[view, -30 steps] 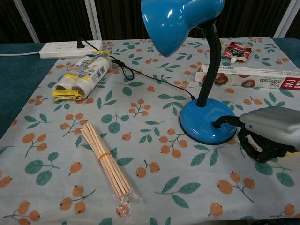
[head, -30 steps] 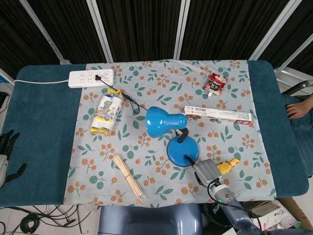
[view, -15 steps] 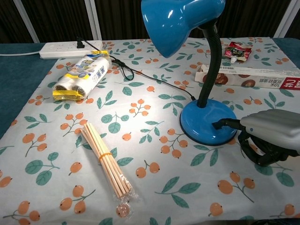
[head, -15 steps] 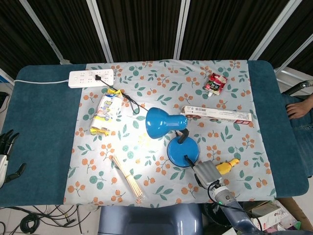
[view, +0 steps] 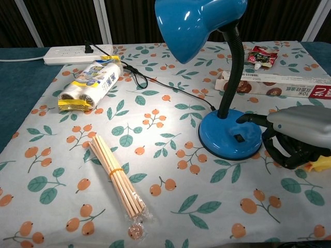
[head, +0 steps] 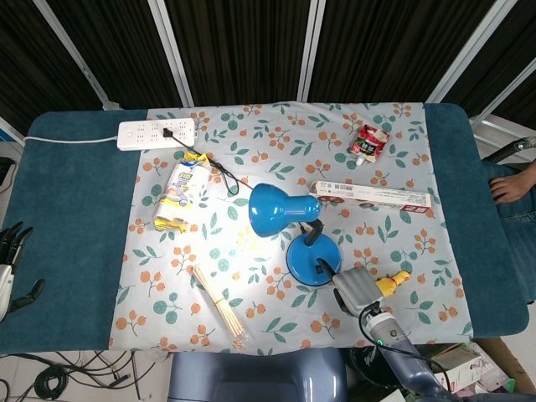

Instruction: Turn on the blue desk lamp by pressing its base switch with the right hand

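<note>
The blue desk lamp stands mid-table with its round base [head: 311, 258] [view: 229, 137] and its shade [head: 271, 208] [view: 192, 23] bent left. A bright patch of light lies on the cloth under the shade. The black switch [view: 238, 138] on the base shows uncovered. My right hand [head: 355, 291] [view: 295, 134] hovers just right of the base, one finger [view: 252, 118] stretched out above the base's rear part, the others curled under; it holds nothing. My left hand [head: 10, 261] hovers at the table's left edge, fingers apart.
A bundle of wooden sticks [view: 117, 176] lies front left, a wrapped roll pack [view: 91, 78] behind it. The power strip [view: 77, 54] and lamp cord [view: 170, 86] run across the back. A long box [view: 279, 83], a red pouch [view: 262, 56] and a yellow object [head: 391, 283] lie right.
The lamp has lit: a bright patch appeared on the cloth. My right hand's outstretched finger has since lifted off the switch and drawn up and right, leaving the switch exposed.
</note>
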Motion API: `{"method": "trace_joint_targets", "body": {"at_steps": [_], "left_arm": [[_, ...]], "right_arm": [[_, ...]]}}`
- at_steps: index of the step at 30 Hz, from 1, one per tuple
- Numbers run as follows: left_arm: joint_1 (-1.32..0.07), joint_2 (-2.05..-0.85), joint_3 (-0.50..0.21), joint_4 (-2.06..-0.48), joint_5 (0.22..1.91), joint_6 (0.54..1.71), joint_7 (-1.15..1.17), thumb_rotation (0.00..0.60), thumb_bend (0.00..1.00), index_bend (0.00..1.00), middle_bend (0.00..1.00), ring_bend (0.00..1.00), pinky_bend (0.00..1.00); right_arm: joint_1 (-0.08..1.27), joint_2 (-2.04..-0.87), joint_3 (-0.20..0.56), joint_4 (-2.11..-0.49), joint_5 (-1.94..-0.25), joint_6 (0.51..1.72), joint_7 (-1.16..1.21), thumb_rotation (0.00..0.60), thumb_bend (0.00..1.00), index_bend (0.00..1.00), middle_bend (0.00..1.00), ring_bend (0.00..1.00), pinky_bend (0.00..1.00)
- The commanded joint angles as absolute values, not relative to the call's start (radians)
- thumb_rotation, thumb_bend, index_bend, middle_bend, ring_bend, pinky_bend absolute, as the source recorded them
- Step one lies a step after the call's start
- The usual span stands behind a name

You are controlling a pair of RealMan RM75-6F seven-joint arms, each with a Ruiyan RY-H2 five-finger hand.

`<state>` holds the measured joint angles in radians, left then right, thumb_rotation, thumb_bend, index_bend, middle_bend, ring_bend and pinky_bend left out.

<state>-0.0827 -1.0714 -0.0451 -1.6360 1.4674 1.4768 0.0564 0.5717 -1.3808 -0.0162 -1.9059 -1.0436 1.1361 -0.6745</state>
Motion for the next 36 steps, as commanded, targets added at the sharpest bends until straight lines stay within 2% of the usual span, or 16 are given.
{"method": "trace_joint_targets", "body": {"at_steps": [1,3,5,7,10,13,20,27,36], "left_arm": [[-0.083,-1.071,-0.045,-1.636,1.466,1.475,0.056,0.600,0.29,0.00,0.00,0.01,0.00],[-0.083,-1.071,-0.045,-1.636,1.467,1.475,0.057,0.600,0.29,0.00,0.00,0.01,0.00],[-0.082,-1.071,-0.045,-1.637,1.466,1.477,0.058,0.600,0.29,0.00,0.00,0.01,0.00],[-0.081,-1.072,-0.045,-1.637,1.468,1.479,0.060,0.600,0.29,0.00,0.00,0.01,0.00],[-0.081,-1.073,-0.044,-1.638,1.471,1.481,0.065,0.600,0.29,0.00,0.00,0.01,0.00],[-0.080,-1.074,-0.044,-1.639,1.471,1.484,0.069,0.600,0.29,0.00,0.00,0.01,0.00],[-0.079,-1.076,-0.043,-1.641,1.472,1.486,0.075,0.600,0.29,0.00,0.00,0.01,0.00],[-0.077,-1.076,-0.043,-1.643,1.473,1.489,0.077,0.600,0.29,0.00,0.00,0.01,0.00],[-0.077,-1.078,-0.042,-1.644,1.480,1.494,0.080,0.600,0.29,0.00,0.00,0.01,0.00]], "right_arm": [[0.558,-1.296,0.016,-1.974,-1.051,1.188,-0.656,0.600,0.56,0.00,0.51,0.60,0.46],[0.546,-1.245,0.023,-2.009,-1.055,1.214,-0.646,0.600,0.52,0.00,0.47,0.56,0.41],[0.530,-1.196,0.027,-2.037,-1.065,1.240,-0.631,0.600,0.49,0.00,0.38,0.45,0.28],[0.507,-1.137,0.027,-2.063,-1.086,1.270,-0.602,0.600,0.45,0.00,0.31,0.37,0.21],[0.470,-1.075,0.024,-2.074,-1.136,1.319,-0.555,0.600,0.39,0.00,0.21,0.29,0.18],[0.417,-1.025,0.015,-2.067,-1.222,1.391,-0.482,0.600,0.36,0.00,0.16,0.25,0.17],[0.290,-0.976,-0.028,-1.989,-1.405,1.563,-0.342,0.600,0.31,0.00,0.12,0.19,0.15],[0.187,-0.961,-0.097,-1.892,-1.484,1.639,-0.311,0.600,0.30,0.00,0.12,0.18,0.14],[0.103,-1.015,-0.135,-1.761,-1.518,1.676,-0.252,0.600,0.30,0.00,0.11,0.18,0.14]]}}
